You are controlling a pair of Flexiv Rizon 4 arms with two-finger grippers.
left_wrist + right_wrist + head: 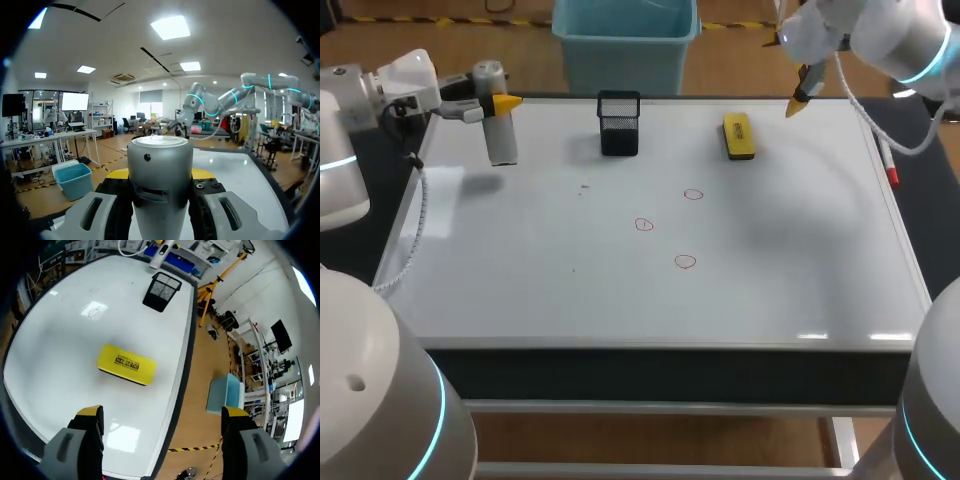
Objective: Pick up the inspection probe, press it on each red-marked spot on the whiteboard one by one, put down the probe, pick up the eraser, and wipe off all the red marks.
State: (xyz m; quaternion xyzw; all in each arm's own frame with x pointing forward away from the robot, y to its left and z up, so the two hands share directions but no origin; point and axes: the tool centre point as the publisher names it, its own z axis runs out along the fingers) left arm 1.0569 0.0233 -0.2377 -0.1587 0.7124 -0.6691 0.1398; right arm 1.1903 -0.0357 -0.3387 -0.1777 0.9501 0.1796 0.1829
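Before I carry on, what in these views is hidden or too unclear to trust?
Left wrist view: the probe in the left claw hides the red marks.
Head view: whether the probe's lower end touches the whiteboard cannot be told.
Right wrist view: the marks beyond the eraser are too faint to count.

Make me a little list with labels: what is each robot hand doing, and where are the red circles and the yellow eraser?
Left gripper: shut on the silver probe, upright at the whiteboard's back left
Right gripper: open, empty, raised near the back right
Eraser: lying on the board, nothing touching it
Red marks: three circles mid-board, not yet wiped
Mesh cup: black, at the back
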